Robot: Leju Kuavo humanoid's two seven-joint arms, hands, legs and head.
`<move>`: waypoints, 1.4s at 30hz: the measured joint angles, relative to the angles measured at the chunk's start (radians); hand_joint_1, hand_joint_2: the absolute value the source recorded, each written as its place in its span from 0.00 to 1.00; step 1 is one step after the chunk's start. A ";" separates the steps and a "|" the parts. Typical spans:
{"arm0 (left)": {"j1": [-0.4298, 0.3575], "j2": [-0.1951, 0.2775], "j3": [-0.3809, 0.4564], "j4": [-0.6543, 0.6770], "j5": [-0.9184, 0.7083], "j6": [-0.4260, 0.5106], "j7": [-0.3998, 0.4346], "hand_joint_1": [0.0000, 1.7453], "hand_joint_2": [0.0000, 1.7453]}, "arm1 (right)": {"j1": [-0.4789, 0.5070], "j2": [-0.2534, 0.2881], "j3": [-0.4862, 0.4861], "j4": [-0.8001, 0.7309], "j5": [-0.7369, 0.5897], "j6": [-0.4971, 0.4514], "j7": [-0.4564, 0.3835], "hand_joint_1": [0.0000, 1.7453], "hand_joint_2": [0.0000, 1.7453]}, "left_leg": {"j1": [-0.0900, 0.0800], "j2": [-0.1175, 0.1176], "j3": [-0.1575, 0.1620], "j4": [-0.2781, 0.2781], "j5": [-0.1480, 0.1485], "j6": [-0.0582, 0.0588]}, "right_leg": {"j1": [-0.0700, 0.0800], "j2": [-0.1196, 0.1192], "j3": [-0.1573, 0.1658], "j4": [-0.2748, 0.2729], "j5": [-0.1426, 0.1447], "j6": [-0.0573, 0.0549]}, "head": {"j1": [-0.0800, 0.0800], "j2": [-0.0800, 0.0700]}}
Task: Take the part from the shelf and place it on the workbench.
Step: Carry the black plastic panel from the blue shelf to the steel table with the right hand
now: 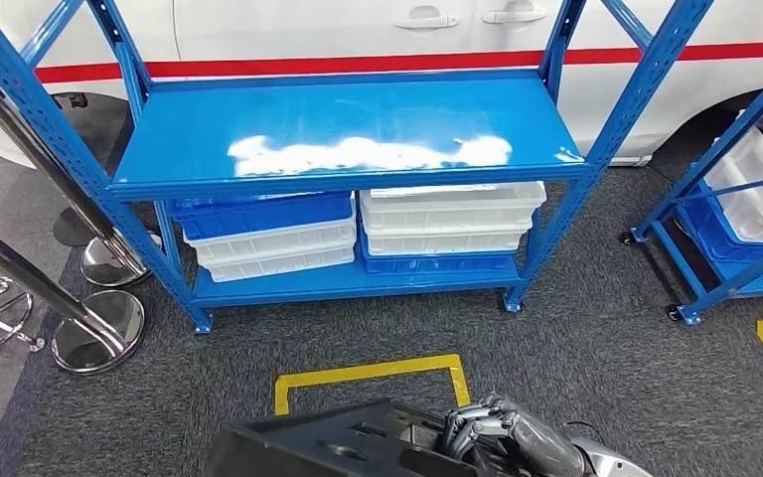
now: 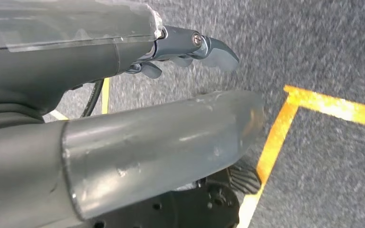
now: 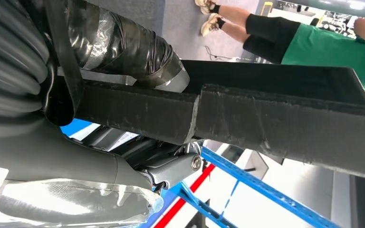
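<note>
Bare top shelf board [image 1: 358, 124] lies open between blue uprights [image 1: 624, 109]; stacked bins [image 1: 452, 214] pack below

- Shelf [image 1: 358, 129]: blue painted metal, glossy, glare patch on the deck.
- Bins [image 1: 452, 214] beneath: smooth white and blue plastic.
- Floor [image 1: 596, 358]: rough grey carpet, matt.
- Part [image 1: 328, 447], 6 o'clock: matt black, coarse-textured.
- Stanchion base [image 1: 99, 333], 9 o'clock: polished chrome.

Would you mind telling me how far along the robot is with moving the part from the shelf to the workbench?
The pick looks done: the blue shelf has a bare top deck, and the black part is low in front of the robot, gripped by the right hand. The left hand holds nothing. Left: carrying the part to the workbench and setting it down.
</note>
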 joint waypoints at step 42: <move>-0.015 0.052 0.004 0.000 -0.049 0.108 -0.048 0.00 0.00 | 0.005 0.020 -0.003 -0.029 0.001 -0.027 -0.064 1.00 1.00 | -0.006 0.096 -0.034 0.012 0.025 -0.025 | 0.004 -0.058 0.093 -0.054 -0.027 -0.016 | 0.000 0.000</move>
